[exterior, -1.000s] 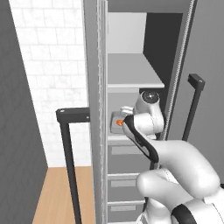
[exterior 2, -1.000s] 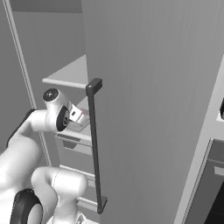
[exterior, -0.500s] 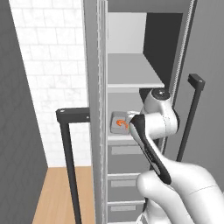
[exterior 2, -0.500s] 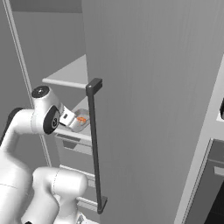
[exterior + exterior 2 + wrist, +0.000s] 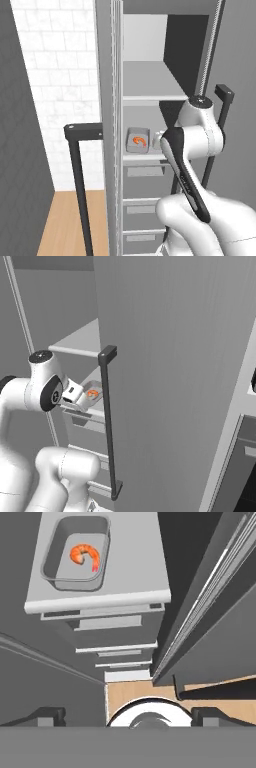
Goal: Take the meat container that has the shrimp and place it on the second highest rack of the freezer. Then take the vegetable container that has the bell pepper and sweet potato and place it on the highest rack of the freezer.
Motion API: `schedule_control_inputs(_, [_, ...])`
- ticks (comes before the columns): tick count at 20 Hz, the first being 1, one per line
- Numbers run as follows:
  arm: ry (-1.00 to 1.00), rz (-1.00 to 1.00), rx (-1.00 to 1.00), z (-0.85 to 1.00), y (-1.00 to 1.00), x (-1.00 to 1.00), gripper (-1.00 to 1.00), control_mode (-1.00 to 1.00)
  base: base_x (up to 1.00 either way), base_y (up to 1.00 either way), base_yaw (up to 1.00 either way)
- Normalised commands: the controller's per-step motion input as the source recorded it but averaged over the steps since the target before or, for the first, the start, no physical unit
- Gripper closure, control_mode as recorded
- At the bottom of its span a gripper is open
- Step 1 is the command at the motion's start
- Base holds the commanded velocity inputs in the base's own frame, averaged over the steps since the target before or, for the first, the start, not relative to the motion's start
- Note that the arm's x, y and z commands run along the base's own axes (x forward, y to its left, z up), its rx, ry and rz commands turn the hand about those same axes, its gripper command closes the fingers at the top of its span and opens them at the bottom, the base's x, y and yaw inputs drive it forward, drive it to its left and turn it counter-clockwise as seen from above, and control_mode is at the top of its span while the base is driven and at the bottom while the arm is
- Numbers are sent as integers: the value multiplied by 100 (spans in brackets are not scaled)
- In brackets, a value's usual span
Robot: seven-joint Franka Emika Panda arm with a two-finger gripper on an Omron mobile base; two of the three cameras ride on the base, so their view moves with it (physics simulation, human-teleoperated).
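The arm has pulled back since a moment ago. Before, the hand was right over the grey container (image 5: pixel 138 140) and hid part of it. Now the container shows whole, and the end effector (image 5: pixel 80 396) is a little way back from it.

The container sits on the lower of the two plain shelves (image 5: pixel 145 157) in the freezer (image 5: pixel 150 125). It is near the front edge of that shelf. In the left base view it is toward the left side of the shelf. The orange-pink shrimp (image 5: pixel 85 555) lies curled inside it, and it is much smaller than the container. Nothing is touching the container.

The end effector has its two finger tips spread wide apart. One tip (image 5: pixel 47 714) is at the bottom left of the hand view and the other is at the bottom right. They hold nothing. In the hand view the container is far from the tips, up at the top left.

The highest rack (image 5: pixel 150 85) is just above the shelf with the container. Grey drawers (image 5: pixel 145 207) are stacked under that shelf.

The freezer door (image 5: pixel 175 381) stands open. Its long dark handle (image 5: pixel 109 421) shows in the right base view, beside the arm.
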Motion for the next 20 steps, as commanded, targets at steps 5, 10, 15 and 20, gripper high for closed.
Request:
schedule_control_inputs(5, [0,5,0,0,-28,-79,-100,-100,0,0,0])
schedule_control_inputs(10, [-1,0,1,-5,-35,-40,-100,-100,0,0,0])
schedule_control_inputs(15, [-2,0,0,0,-5,-11,-100,-100,0,0,0])
schedule_control_inputs(20, [0,0,0,0,0,-2,-100,-100,0,0,0])
